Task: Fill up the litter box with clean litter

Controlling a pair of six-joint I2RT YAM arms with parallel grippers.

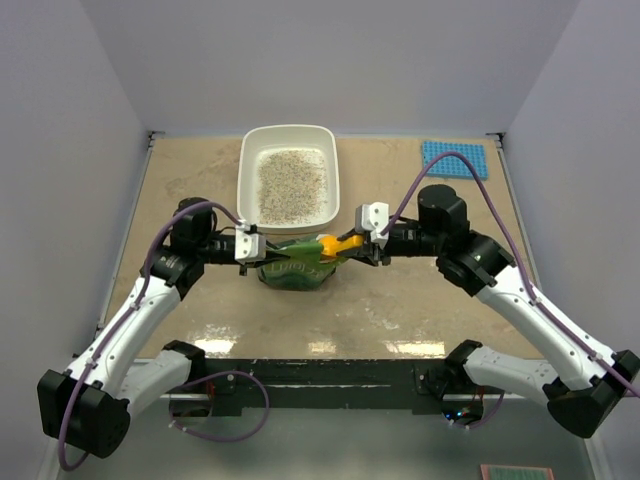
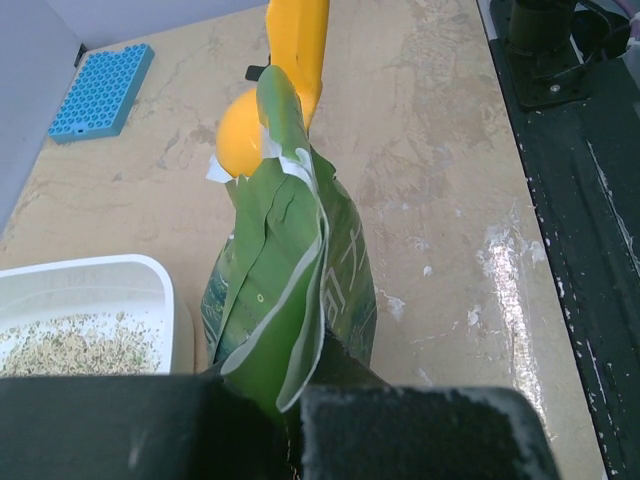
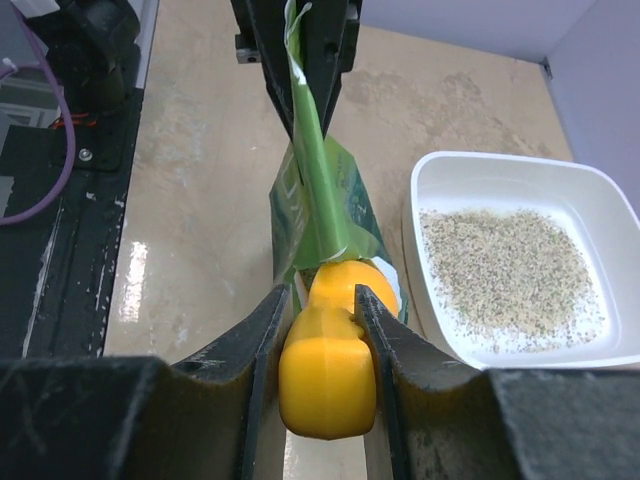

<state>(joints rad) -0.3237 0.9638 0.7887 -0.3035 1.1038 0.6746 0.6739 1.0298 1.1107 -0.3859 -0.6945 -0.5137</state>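
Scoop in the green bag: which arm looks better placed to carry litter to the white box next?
Right. The right end effector grips the orange-yellow scoop, its bowl at the green bag mouth, beside the litter box. The left end effector is shut on the bag's top edge.

Probably robotics lab test cell: plain white walls (image 1: 330, 60) boxing beige tabletop (image 1: 400, 300), black mounting rail (image 1: 330, 372).

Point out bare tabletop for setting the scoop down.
Free: between litter box and blue mat; left of the box to the wall; between green bag and black base rail. Crowded: before the box, where left pincer on the bag meets right pincer on the yellow scoop.
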